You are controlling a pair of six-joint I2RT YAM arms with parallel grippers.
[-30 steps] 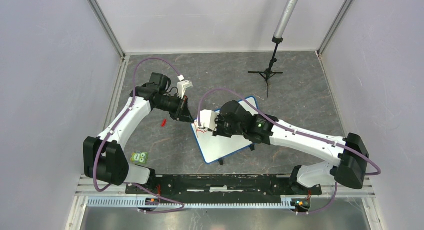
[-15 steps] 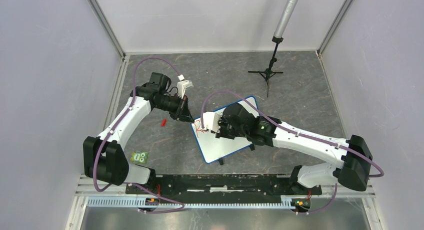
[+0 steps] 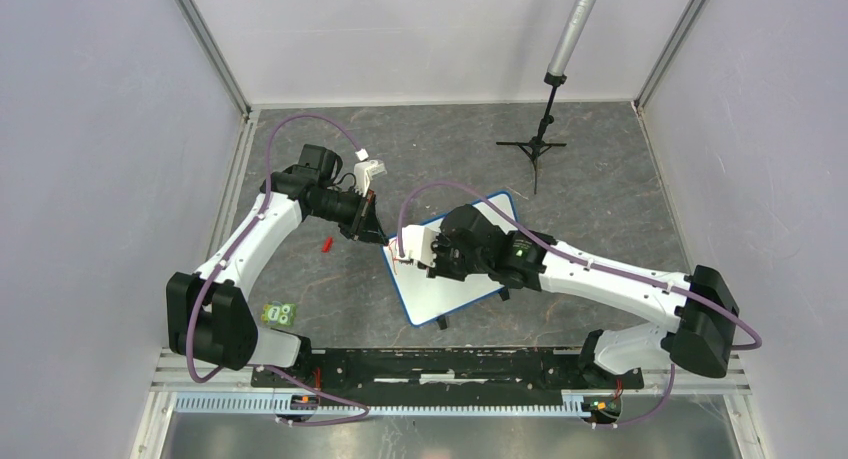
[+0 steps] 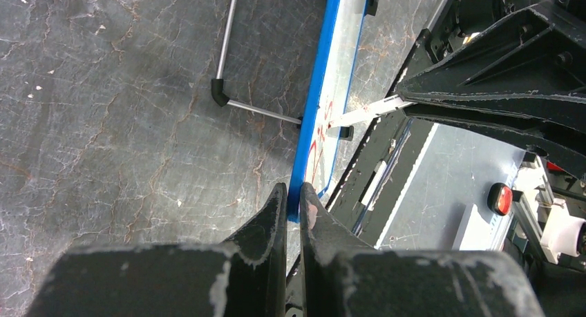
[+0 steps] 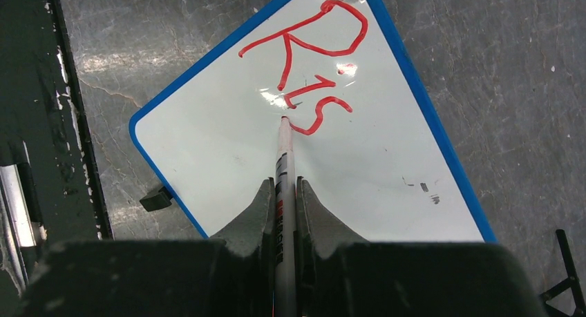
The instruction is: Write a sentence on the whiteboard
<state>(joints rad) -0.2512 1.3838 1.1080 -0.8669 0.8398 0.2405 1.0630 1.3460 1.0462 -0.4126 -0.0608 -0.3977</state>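
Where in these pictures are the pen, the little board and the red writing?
marker (image 5: 285, 166): right wrist view, on its white barrel.
whiteboard (image 5: 207, 151): right wrist view, on its bare white surface.
red writing (image 5: 288, 58): right wrist view, on the stem of the "R".

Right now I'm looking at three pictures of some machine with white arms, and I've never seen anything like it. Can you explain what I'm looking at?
These are two robot arms bolted to the near edge of a grey table. One picture looks down from above. The other two come from small cameras on each wrist, so you see that arm's own fingers. The left gripper is shut on the blue rim of a small whiteboard. The right gripper is shut on a marker, its tip at the board, beside red letters reading roughly "Ris". Also on the table are a small red piece, a small green item and a black tripod stand.
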